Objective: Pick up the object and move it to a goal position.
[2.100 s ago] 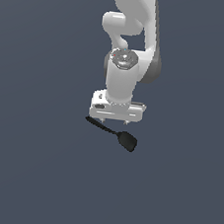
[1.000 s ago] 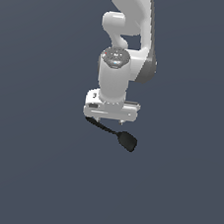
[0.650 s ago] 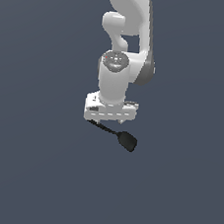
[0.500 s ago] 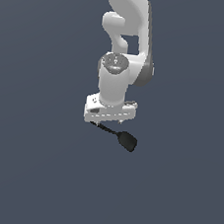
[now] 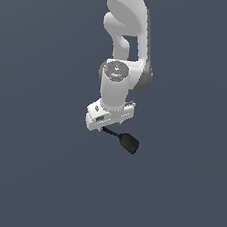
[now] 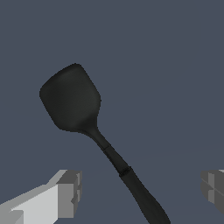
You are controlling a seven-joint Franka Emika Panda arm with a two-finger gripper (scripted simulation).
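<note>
The gripper [image 6: 140,186] has sunk closer over the spatula [image 6: 72,98], fingers spread wide.

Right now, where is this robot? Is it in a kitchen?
Probably not a real kitchen: it looks like a computer simulation. There is only a flat grey-blue floor, a white robot arm and one black spatula.

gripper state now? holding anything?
Gripper: open, fingers wide apart on either side of the black spatula's handle, not touching it. Holding nothing.
</note>
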